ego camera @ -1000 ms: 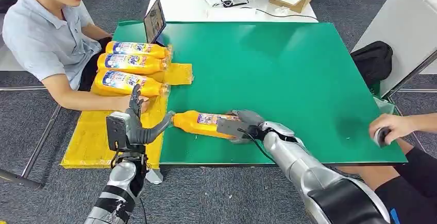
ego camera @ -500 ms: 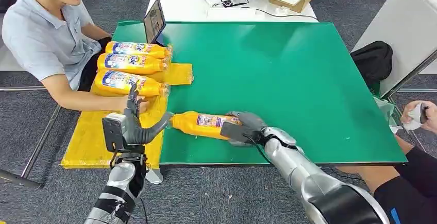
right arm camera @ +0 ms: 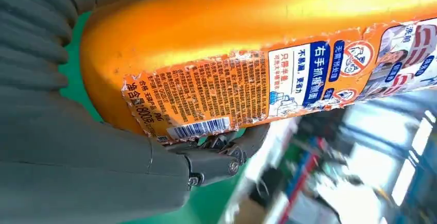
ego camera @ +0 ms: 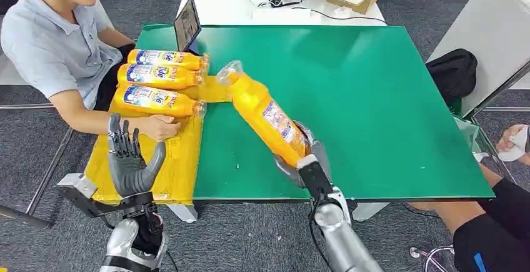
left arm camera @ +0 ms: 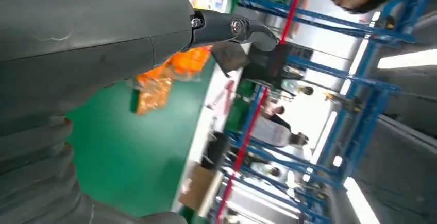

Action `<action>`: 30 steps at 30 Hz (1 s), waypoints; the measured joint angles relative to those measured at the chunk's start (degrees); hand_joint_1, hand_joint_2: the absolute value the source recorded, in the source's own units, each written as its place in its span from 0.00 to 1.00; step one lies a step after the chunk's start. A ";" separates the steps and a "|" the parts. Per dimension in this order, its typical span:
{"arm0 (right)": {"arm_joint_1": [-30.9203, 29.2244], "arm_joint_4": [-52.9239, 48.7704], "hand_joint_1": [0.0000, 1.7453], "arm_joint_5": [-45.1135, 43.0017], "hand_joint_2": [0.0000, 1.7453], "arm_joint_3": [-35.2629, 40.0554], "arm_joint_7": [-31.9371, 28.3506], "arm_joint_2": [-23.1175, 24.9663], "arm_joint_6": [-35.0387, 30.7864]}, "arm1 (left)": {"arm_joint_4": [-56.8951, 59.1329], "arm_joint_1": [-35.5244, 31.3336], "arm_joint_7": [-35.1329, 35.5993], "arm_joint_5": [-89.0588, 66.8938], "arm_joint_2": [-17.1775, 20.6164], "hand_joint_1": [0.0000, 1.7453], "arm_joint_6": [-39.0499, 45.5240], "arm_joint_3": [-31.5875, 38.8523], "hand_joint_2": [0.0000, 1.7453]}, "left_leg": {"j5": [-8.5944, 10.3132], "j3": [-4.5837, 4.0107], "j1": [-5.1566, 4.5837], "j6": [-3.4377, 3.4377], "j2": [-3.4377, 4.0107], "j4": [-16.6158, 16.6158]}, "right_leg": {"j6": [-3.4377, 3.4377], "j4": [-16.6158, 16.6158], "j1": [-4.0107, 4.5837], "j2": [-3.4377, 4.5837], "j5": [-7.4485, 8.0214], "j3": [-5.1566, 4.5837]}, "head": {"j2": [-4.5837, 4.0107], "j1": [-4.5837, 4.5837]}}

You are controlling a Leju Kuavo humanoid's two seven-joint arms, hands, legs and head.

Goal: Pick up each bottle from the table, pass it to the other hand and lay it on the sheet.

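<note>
My right hand (ego camera: pixel 307 161) grips the base of an orange bottle (ego camera: pixel 265 113) and holds it lifted above the green table (ego camera: pixel 350 84), neck tilted up and toward the left. The right wrist view has the bottle's label (right arm camera: pixel 268 85) close up with fingers (right arm camera: pixel 216 157) wrapped under it. My left hand (ego camera: pixel 129 159) is raised palm up over the yellow sheet (ego camera: pixel 119 166), fingers spread, holding nothing. Three more orange bottles (ego camera: pixel 159 78) lie side by side on the sheet's far end.
A person in a grey shirt (ego camera: pixel 50 47) sits at the left, forearm and hand (ego camera: pixel 159 127) resting on the sheet near my left hand. A tablet (ego camera: pixel 187 25) stands at the table's far left corner. Another person's hand (ego camera: pixel 514 142) is at the right edge.
My right hand has lifted the bottle off the table and tilted it upright toward the left. My left hand has risen slightly, moved aside and turned palm up. The camera has hardly shifted.
</note>
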 measured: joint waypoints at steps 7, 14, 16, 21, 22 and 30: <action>3.34 -8.10 1.00 -1.05 1.00 -0.04 -0.04 0.63 -2.31 | -3.04 0.88 -0.22 0.74 -0.17 0.00 -1.20 0.22 1.00 | 0.02 0.02 -0.01 0.01 0.01 0.01 | 0.02 0.00 0.00 0.01 0.04 0.02 | 0.00 0.02; 4.17 -10.64 1.00 -2.89 1.00 -0.04 -0.04 0.68 -3.41 | -3.58 1.06 0.61 0.74 -0.17 0.00 -4.40 0.22 1.00 | 0.03 0.01 0.00 0.00 0.00 0.01 | 0.02 0.01 0.00 0.00 0.04 0.00 | 0.00 0.02; 4.40 -11.94 1.00 -4.74 1.00 -0.02 -0.04 0.63 -3.17 | -3.52 1.28 1.12 -1.32 0.22 0.00 -8.38 -0.85 1.00 | 0.02 0.01 0.00 0.00 0.00 0.01 | 0.02 0.01 0.00 0.00 0.04 0.00 | 0.00 0.02; 4.62 -14.79 1.00 -5.77 1.00 1.99 -0.04 0.63 1.17 | -1.87 1.90 1.03 -7.18 1.62 0.00 -17.82 -4.72 1.00 | 0.00 0.00 -0.01 0.01 0.01 0.01 | 0.02 0.00 0.00 0.02 0.03 0.00 | 0.00 0.00; 4.61 -14.79 1.00 -5.15 1.00 2.78 -0.04 0.65 3.14 | -1.42 1.90 0.83 -8.33 1.84 0.00 -19.37 -5.57 1.00 | 0.00 0.00 -0.01 0.00 0.01 0.00 | 0.02 0.00 0.00 0.02 0.03 0.00 | 0.00 0.02; 2.99 -12.78 1.00 2.52 1.00 16.84 -0.04 0.52 5.01 | 3.15 0.24 6.28 -3.03 2.60 0.00 -32.05 -10.38 1.00 | 0.03 0.01 0.03 -0.01 0.03 0.00 | 0.01 0.02 0.02 0.02 0.03 -0.01 | 0.00 0.00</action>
